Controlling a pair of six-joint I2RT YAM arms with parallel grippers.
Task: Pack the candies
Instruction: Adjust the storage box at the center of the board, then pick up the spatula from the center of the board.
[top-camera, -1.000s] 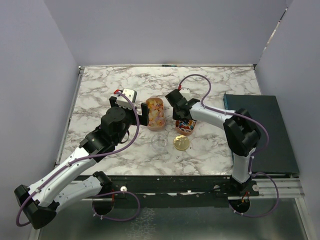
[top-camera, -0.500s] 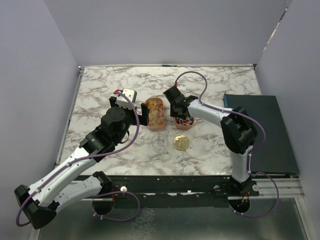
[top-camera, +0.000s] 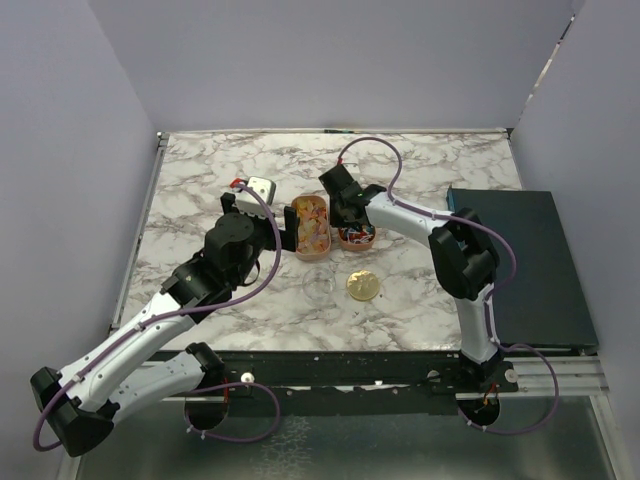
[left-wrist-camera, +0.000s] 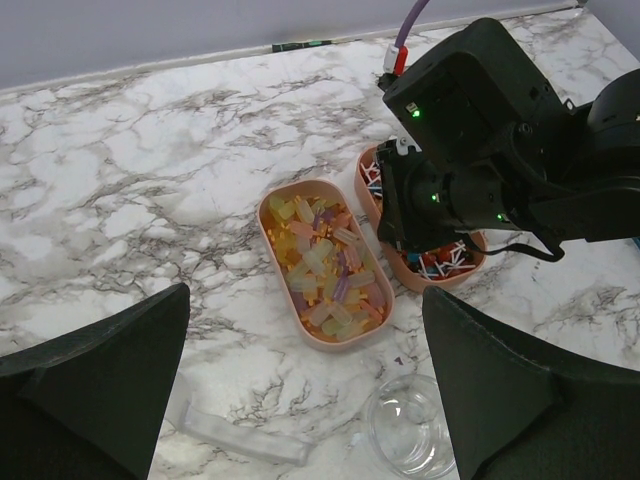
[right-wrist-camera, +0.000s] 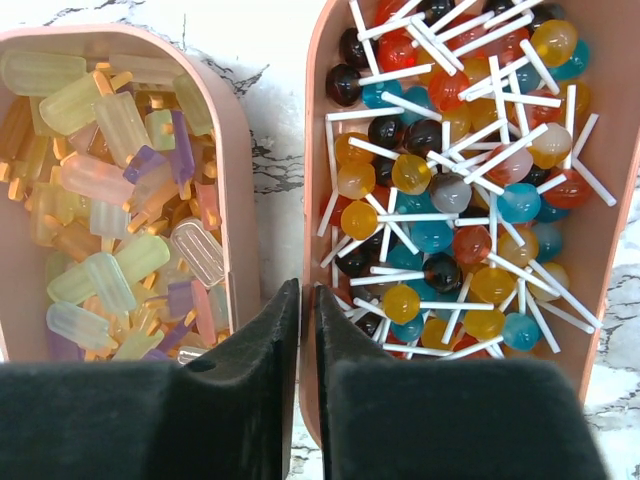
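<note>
The candies (right-wrist-camera: 450, 190) lay in two pink trays side by side on the marble surface (top-camera: 200, 180), the lollipop tray (right-wrist-camera: 312, 150) at 3 o'clock of the popsicle tray (right-wrist-camera: 232, 130). The right gripper (right-wrist-camera: 308, 300) was almost closed, apparently pinching the lollipop tray's rim. The left gripper (left-wrist-camera: 305, 300) hung wide open, holding nothing, at 9 o'clock of the trays. Packing looked barely begun: no sweets showed in the clear jar (left-wrist-camera: 410, 435), with the gold lid (top-camera: 362, 285) at its 3 o'clock. Next, the right gripper would need to release the rim and pick sweets for the jar.
</note>
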